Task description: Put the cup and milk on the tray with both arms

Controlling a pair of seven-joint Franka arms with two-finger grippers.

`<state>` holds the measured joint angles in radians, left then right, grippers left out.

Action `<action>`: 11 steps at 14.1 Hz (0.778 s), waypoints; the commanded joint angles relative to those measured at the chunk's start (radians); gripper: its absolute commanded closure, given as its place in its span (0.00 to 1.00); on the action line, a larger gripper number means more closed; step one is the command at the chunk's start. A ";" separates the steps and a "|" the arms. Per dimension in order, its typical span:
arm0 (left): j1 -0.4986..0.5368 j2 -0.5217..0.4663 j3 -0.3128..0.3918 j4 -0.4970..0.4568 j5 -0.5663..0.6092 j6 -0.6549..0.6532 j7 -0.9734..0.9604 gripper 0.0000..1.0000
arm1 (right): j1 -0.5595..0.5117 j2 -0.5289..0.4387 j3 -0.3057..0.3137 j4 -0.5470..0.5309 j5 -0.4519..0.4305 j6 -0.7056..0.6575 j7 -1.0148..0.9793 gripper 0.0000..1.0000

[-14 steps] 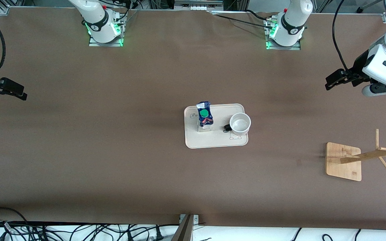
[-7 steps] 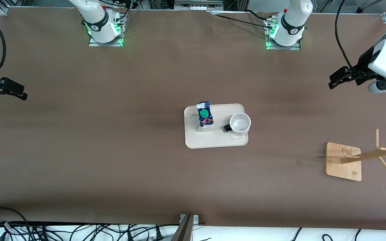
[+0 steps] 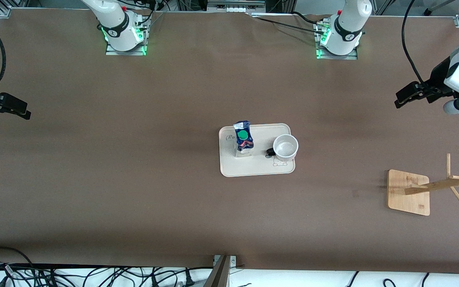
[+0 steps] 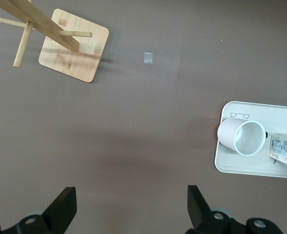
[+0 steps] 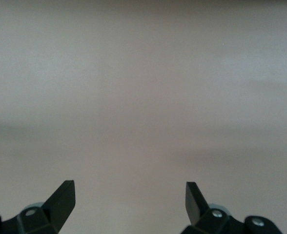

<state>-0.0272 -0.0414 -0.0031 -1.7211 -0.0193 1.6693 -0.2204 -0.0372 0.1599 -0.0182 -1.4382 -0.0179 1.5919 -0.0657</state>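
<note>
Since a second ago: left gripper (image 3: 403, 97) drawn back toward left arm's end of table (image 3: 134, 191), fingers wide, holding nothing. Right gripper (image 3: 21, 109) over right arm's end, fingers wide. Tray (image 3: 253, 169) mid-table, long axis running between arms' ends. On tray: upright milk (image 3: 243, 140); cup (image 3: 285, 147), handle toward milk. Left wrist view alone shows tape scrap (image 4: 149, 57) near rack base (image 4: 75, 46).

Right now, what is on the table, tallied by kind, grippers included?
Cup: 1, on the tray
Milk: 1, on the tray
Tray: 1
Wooden rack: 1
Left gripper, right gripper: 2, open, empty
Total: 6
</note>
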 commanded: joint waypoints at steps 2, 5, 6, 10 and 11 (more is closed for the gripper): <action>0.003 0.021 -0.009 0.040 0.022 -0.033 0.013 0.00 | -0.007 -0.017 0.006 -0.022 -0.016 0.013 -0.011 0.00; 0.004 0.017 -0.005 0.041 0.021 -0.040 0.161 0.00 | -0.010 -0.016 0.004 -0.022 -0.016 0.013 -0.014 0.00; 0.004 0.017 -0.005 0.043 0.021 -0.054 0.186 0.00 | -0.012 -0.016 0.004 -0.022 -0.017 0.013 -0.014 0.00; 0.013 0.020 0.000 0.043 0.021 -0.057 0.190 0.00 | -0.012 -0.016 0.004 -0.022 -0.017 0.013 -0.014 0.00; 0.016 0.020 0.000 0.041 0.019 -0.057 0.190 0.00 | -0.012 -0.016 0.004 -0.022 -0.016 0.013 -0.014 0.00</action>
